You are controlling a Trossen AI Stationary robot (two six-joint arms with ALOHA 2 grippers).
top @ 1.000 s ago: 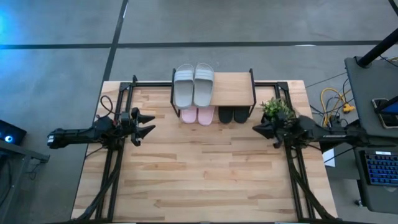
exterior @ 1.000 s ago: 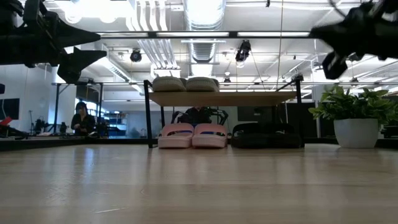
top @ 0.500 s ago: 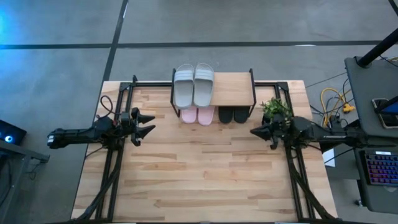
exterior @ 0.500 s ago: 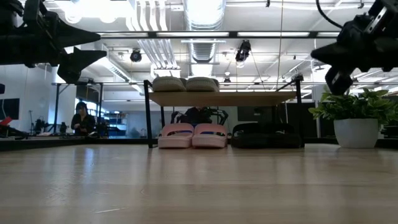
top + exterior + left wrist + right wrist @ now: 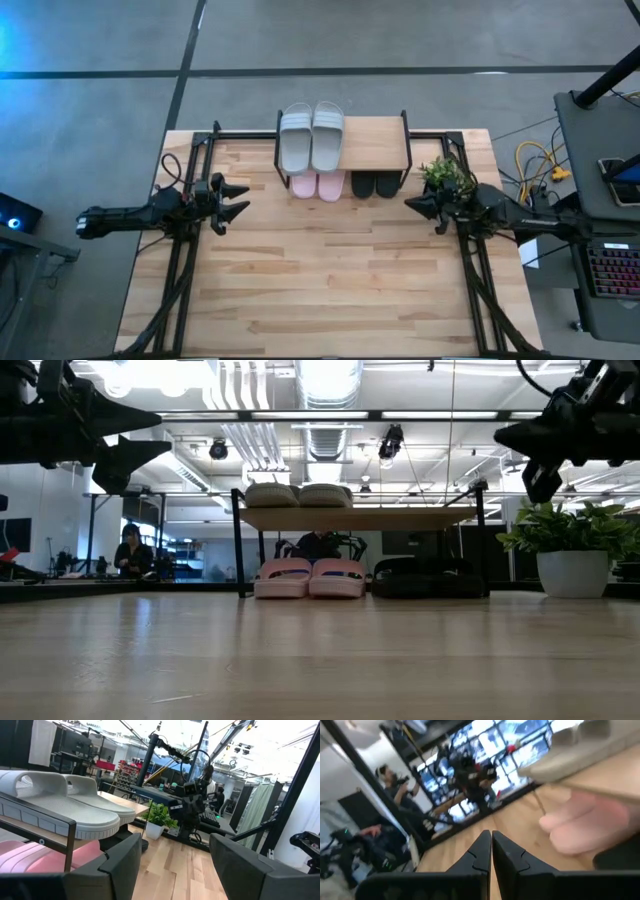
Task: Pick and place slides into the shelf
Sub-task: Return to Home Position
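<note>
The shelf (image 5: 375, 145) stands at the table's far edge. The grey-green pair (image 5: 312, 137) lies sole-down on the left half of its plank. Under the plank, on the tabletop, the pink pair (image 5: 318, 184) sits at the left and the black pair (image 5: 375, 184) at the right. My left gripper (image 5: 238, 200) hangs open in the air over the table's left side, pointing toward the shelf (image 5: 50, 827). My right gripper (image 5: 408, 206) is shut and empty, in the air right of the shelf, next to a potted plant.
A small potted plant (image 5: 447, 175) in a white pot (image 5: 572, 572) stands on the table right of the shelf, just behind my right gripper (image 5: 500, 432). Bare wooden tabletop (image 5: 330, 270) spreads in front of the shelf. A person (image 5: 130, 550) shows in the room beyond.
My right gripper has dipped a little beside the plant and come partway back up. My left arm and all the slides have kept still.
</note>
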